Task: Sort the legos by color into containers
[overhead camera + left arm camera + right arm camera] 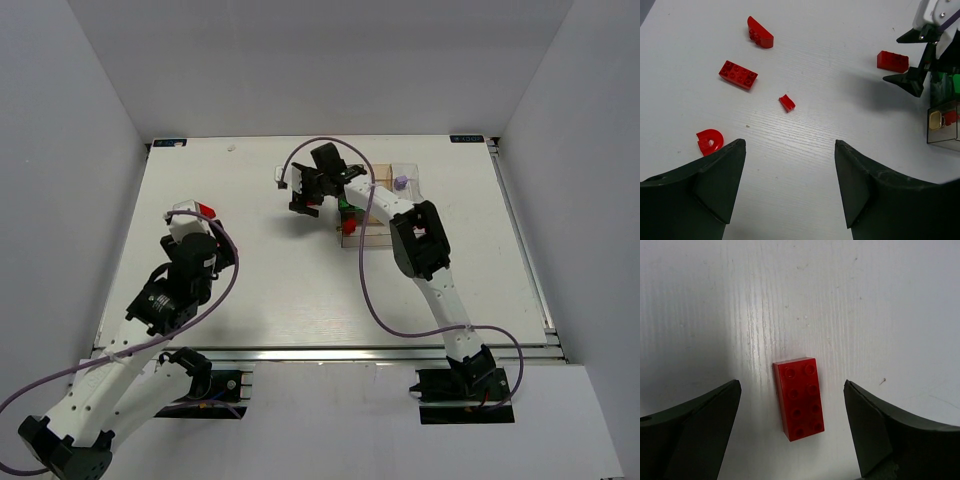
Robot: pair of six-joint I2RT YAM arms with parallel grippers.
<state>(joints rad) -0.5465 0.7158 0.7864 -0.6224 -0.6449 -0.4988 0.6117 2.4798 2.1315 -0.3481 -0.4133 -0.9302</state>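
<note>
Red legos (738, 75) beyond wide-spread pincer (790, 144)

Red legos (738, 74) lie scattered flat; the tray (943, 136) holds green and red ones.

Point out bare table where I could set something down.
Bare: table right of the tray out to its right edge, and its near middle. Crowded: right gripper straddling a red brick left of the tray; loose red bricks by the left gripper.

Six red bricks (738, 74), five loose, one in the single tray (942, 137); green ones (956, 84) uncountable; two arms (425, 250).
</note>
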